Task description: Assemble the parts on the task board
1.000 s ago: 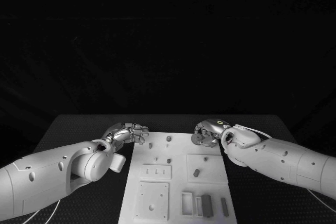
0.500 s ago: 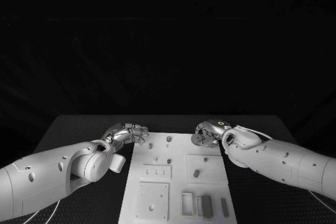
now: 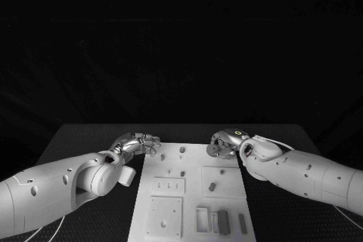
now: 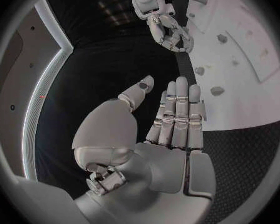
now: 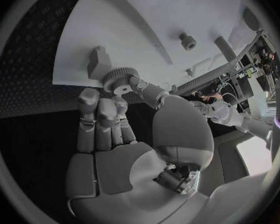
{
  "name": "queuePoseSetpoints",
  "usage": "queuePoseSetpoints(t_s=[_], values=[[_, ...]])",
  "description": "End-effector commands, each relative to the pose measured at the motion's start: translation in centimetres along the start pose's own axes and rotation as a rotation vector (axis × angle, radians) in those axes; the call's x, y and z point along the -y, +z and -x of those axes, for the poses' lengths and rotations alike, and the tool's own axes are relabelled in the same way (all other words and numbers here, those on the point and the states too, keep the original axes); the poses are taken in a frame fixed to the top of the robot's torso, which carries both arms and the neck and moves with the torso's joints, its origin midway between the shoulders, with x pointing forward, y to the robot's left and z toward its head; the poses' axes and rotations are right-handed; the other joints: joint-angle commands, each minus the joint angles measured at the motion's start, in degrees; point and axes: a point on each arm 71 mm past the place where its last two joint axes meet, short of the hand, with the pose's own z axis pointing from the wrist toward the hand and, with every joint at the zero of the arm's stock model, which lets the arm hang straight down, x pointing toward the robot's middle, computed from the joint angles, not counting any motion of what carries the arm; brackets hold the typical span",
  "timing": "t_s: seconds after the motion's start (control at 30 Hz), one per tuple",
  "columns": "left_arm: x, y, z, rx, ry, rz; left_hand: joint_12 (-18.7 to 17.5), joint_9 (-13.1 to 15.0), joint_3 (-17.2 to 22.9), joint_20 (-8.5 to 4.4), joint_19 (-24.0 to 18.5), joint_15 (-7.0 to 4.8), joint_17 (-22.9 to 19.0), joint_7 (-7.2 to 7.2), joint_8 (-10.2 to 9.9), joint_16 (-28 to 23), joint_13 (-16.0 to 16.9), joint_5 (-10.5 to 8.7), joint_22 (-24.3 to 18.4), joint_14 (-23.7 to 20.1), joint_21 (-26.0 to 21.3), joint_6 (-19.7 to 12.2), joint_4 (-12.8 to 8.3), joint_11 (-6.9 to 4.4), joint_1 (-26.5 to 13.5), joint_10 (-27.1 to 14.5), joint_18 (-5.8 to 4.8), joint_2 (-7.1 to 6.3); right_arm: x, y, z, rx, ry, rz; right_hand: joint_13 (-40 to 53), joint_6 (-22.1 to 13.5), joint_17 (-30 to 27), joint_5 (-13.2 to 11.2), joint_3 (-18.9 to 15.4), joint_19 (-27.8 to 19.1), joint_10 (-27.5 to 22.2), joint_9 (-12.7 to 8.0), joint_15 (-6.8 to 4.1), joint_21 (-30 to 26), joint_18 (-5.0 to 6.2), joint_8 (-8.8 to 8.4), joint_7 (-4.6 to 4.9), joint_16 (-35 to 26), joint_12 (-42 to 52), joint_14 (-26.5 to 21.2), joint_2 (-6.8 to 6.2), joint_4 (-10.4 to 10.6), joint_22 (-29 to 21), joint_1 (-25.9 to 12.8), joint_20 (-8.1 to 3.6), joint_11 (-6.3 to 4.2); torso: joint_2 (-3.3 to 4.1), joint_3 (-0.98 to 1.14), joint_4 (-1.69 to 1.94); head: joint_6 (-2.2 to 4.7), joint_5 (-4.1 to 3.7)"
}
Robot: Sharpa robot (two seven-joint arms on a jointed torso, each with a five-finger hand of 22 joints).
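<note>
Right hand [image 3: 224, 143] sits at the far right corner of the task board [image 3: 193, 200], about 1 o'clock from board centre. In the right wrist view it pinches a small toothed gear [image 5: 120, 80] between thumb and fingertips, right at the board's edge, just beside a small block-shaped part [image 5: 99, 62] standing on the board. So: right hand grasping the gear.

Left hand [image 3: 138, 144] hangs at the far left corner of the board, about 11 o'clock, over the black surface [image 3: 91, 139] just off the board's edge. In the left wrist view [image 4: 171, 119] the fingers are straight and side by side, thumb apart, palm bare. Released, holding nothing.

Board layout in the head view:
- Far strip: several small pegs [image 3: 182, 149] standing on it, between the two hands.
- 3 o'clock of centre: square plate with an oblong part [image 3: 212, 187] lying in it.
- 9 o'clock of centre: small plate with three slots [image 3: 170, 186].
- Near left, 7 o'clock: square plate with holes [image 3: 165, 217].
- Near right, 5 o'clock: open rectangular frame [image 3: 202, 220], a dark bar [image 3: 222, 221] just beside it, a thin grey bar [image 3: 242, 223] further right, all lying flat and parallel.

Can't tell whether the gear is touching the board or held just clear of it.
</note>
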Motion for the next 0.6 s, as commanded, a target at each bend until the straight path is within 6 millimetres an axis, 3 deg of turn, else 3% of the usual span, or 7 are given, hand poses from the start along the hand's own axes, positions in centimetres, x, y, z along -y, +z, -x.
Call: queuePoseSetpoints(t_s=[0.03,0.2,0.6], values=[[0.2,0.0,-0.2,-0.012,0.0,-0.011,-0.25,0.1,0.06,-0.06,-0.2,0.01,-0.07,0.07,-0.19,-0.06,0.06,0.01,0.34,-0.26,0.31,0.31,-0.24,-0.08,-0.39,0.01,1.09,0.17,0.4,-0.4,-1.3,-0.066,-0.092,-0.019,-0.13,10.62,0.1,-0.06,0.16,-0.23,-0.56,1.08,-0.65,0.41,1.72,1.06,-1.26,-0.19,0.2,-0.01,1.55,-0.2,1.1,0.3,-0.07,-1.55,-0.02,-0.01,0.08,-0.15,-0.08],[0.2,0.0,-0.1,-0.01,0.001,-0.012,-0.26,0.12,0.07,-0.06,-0.2,0.0,-0.07,0.06,-0.2,-0.06,0.06,0.02,0.34,-0.26,0.31,0.33,-0.25,-0.1,-0.37,0.03,1.09,0.17,0.2,-0.5,-1.2,-0.05,-0.105,-0.01,-0.31,11.31,0.18,-0.05,0.09,-0.12,0.12,1.6,-1.08,0.59,1.72,1.7,-1.65,-0.24,0.36,0.21,2.36,-0.95,1.04,0.34,-0.17,-1.96,-0.01,0.01,0.02,-0.15,-0.08],[0.2,0.0,0.0,-0.007,0.002,-0.014,-0.31,0.16,0.09,-0.07,-0.2,0.0,-0.07,0.04,-0.21,-0.05,0.08,0.03,0.33,-0.26,0.33,0.36,-0.26,-0.14,-0.34,0.04,1.1,0.2,-1.4,-0.9,-0.1,0.1,-0.163,0.043,-0.61,11.88,0.3,-0.05,1.0,0.4,1.05,2.08,-1.48,0.68,1.72,2.22,-1.98,-0.36,0.44,0.58,1.61,-0.9,0.82,0.4,-0.45,-2.32,-0.07,-0.03,0.01,0.18,-0.13]])
